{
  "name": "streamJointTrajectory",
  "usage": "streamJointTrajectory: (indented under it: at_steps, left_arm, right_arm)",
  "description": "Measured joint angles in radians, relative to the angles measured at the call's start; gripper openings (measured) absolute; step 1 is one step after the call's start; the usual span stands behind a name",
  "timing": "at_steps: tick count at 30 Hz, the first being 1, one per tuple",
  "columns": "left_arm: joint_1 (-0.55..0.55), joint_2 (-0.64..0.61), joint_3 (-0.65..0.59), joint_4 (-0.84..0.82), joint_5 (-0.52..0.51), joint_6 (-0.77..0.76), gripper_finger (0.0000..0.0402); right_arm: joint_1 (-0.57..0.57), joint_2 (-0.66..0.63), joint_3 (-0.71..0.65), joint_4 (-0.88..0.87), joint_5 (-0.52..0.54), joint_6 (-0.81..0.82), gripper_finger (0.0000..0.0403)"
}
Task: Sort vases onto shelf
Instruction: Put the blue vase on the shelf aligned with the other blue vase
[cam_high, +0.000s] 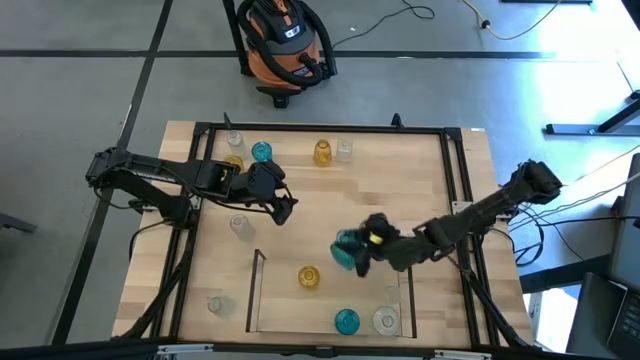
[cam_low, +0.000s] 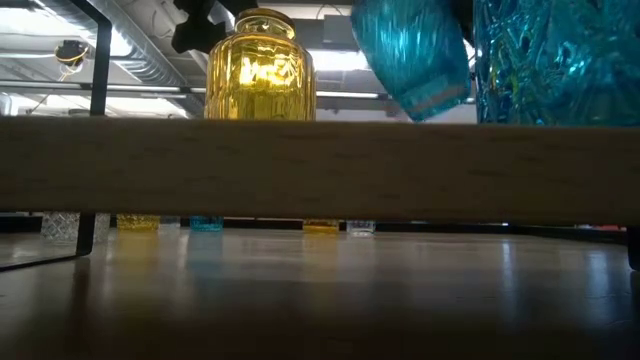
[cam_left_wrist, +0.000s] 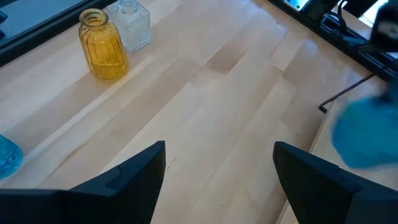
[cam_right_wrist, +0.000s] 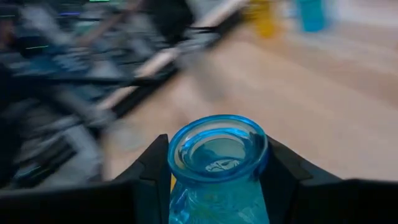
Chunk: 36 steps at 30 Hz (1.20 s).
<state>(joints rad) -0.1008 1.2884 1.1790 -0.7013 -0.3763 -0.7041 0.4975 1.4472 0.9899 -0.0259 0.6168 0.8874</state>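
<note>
**Blue vase in hand, shelf partly filled**

My right gripper (cam_high: 352, 250) pinches a blue vase (cam_right_wrist: 217, 155) by its neck, carried tilted above the shelf (cam_high: 255, 300), near its open side. Four vases stand inside already: an amber one (cam_high: 308, 276), a teal one (cam_high: 346, 320) and two clear ones (cam_high: 386, 320). My left gripper (cam_high: 285, 205) waits over the table's middle, fingers spread and empty. By my count, about half the job remains: six or so vases outside the rail.
</note>
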Motion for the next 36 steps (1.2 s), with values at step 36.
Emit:
streamJointTrajectory:
  at_steps: [36]
  left_arm:
    - [0.014,0.0,0.0,0.026,-0.002,-0.001,0.0289]
  right_arm:
    - [-0.327,0.055,-0.208,0.461,-1.381,-0.745,0.0145]
